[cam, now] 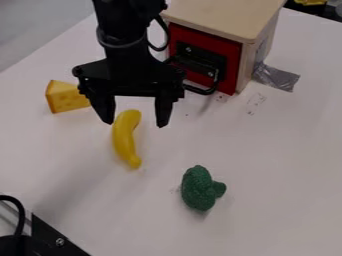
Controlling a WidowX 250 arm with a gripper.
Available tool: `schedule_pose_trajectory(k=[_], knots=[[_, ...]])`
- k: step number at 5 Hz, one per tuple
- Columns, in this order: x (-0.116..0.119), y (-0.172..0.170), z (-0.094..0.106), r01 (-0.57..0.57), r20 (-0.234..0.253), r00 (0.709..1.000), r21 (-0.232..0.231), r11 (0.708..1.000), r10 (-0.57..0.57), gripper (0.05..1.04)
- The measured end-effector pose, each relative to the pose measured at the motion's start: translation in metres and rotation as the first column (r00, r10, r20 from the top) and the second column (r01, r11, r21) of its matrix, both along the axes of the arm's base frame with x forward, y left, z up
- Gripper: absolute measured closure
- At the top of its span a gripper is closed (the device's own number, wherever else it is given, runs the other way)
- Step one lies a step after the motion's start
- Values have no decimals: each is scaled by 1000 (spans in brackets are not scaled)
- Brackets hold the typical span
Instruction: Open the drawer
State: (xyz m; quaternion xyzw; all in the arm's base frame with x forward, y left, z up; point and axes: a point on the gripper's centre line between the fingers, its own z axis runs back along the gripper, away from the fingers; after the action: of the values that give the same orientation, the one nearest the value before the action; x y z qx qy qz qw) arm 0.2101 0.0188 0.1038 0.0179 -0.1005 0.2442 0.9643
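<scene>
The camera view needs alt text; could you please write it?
A robot's open black claw hangs over a white table near a yellow banana. At the upper right stands a wooden box with a red drawer; cheese lies left, broccoli in front.

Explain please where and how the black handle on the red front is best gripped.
Probably by the outer bar of the handle, with the tool coming from in front of the red front. The handle stands out from it like a loop, so one finger could likely pass behind the bar.
</scene>
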Motion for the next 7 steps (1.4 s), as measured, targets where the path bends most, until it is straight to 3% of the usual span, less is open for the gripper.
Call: schedule_pose_trajectory(k=[1, 3, 4, 5, 6, 7], knots=[[-2, 0, -4, 0, -15, 1000, 0, 1000, 0, 85], [52, -21, -12, -13, -22, 1000, -22, 1000, 12, 85], [76, -21, -20, -75, -19, 997, -50, 996, 74, 85], [94, -6, -22, -244, 23, 969, -102, 964, 248, 85], [103, 13, -28, -408, 34, 908, -161, 899, 418, 85], [106, 31, -32, -554, 45, 821, -178, 814, 569, 85]])
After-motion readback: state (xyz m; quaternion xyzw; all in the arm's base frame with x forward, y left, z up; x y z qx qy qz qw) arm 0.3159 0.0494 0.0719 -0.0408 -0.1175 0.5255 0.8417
